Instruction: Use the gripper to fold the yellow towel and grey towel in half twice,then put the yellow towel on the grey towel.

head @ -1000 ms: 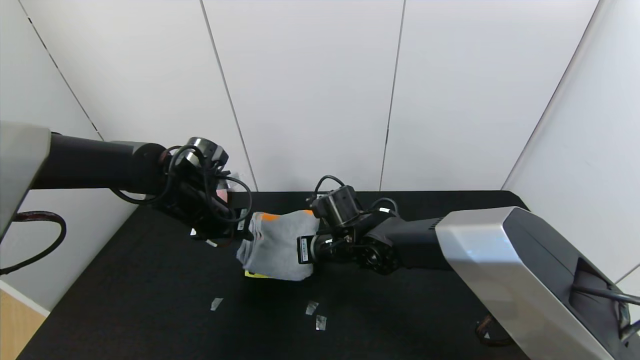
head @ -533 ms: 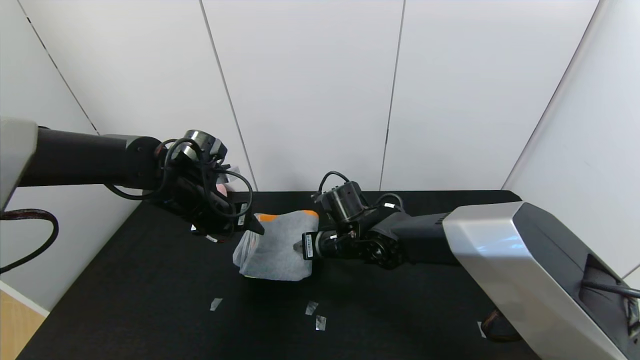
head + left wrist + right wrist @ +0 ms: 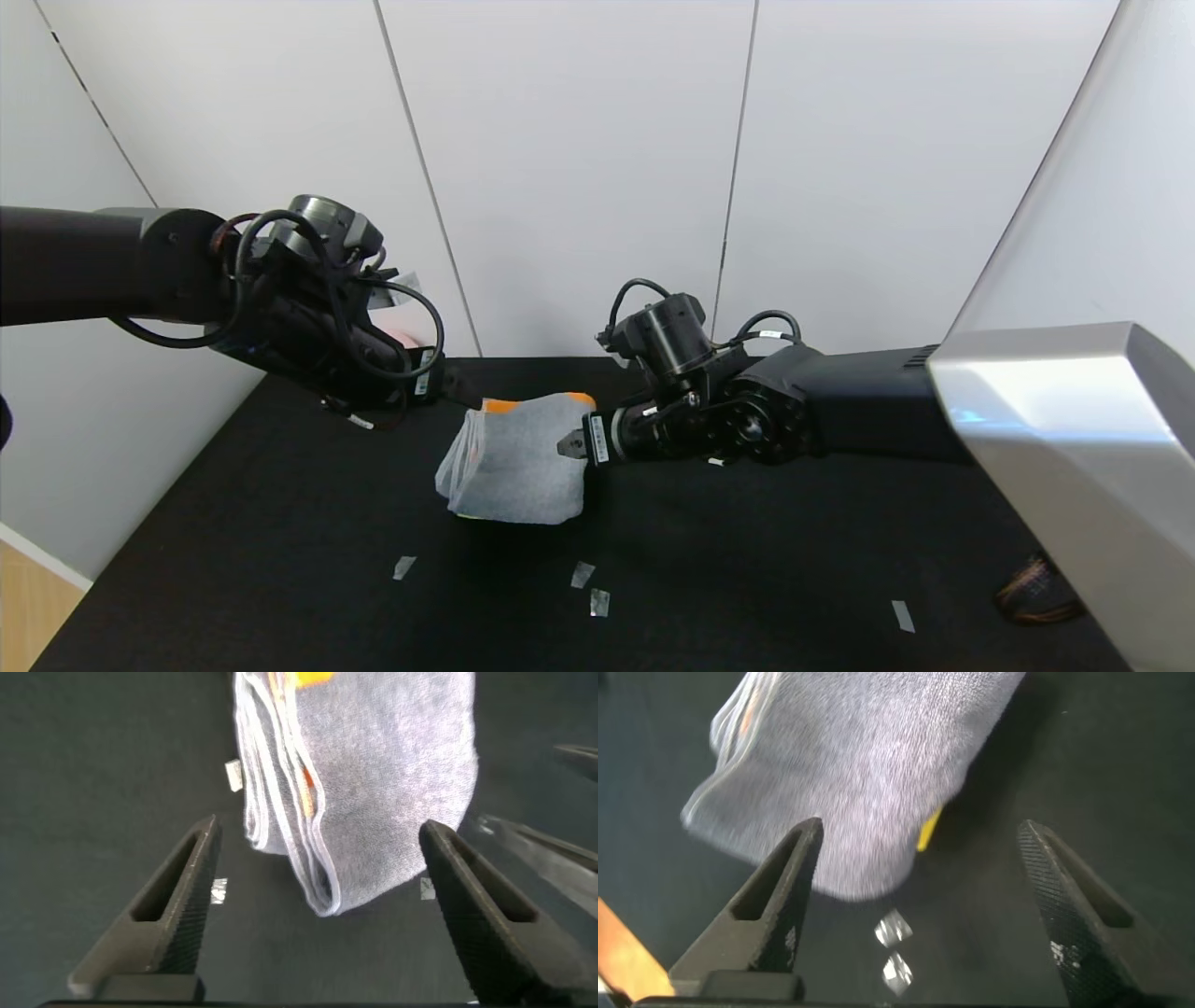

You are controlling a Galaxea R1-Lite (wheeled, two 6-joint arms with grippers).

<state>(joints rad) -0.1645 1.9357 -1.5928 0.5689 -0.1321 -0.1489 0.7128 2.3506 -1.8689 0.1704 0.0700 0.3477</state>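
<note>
The grey towel (image 3: 518, 457) lies folded in a thick stack on the black table (image 3: 747, 560), its orange band at the far end. The left wrist view shows its layered edges (image 3: 374, 784). Only a thin sliver of the yellow towel (image 3: 929, 831) pokes out from under the grey towel (image 3: 859, 765). My left gripper (image 3: 462, 392) hovers open just off the stack's far left corner, nothing between its fingers (image 3: 319, 831). My right gripper (image 3: 569, 446) is open and empty at the stack's right edge (image 3: 920, 828).
Small pieces of tape (image 3: 403, 567) (image 3: 582, 574) (image 3: 902, 616) are stuck to the table nearer to me. Something pink (image 3: 401, 334) sits behind the left arm at the back wall. White wall panels close in the table at the back and both sides.
Both grippers opened and let go of the grey towel, then rose a little from it. The towel settled into its folded stack, covering most of the yellow one.
</note>
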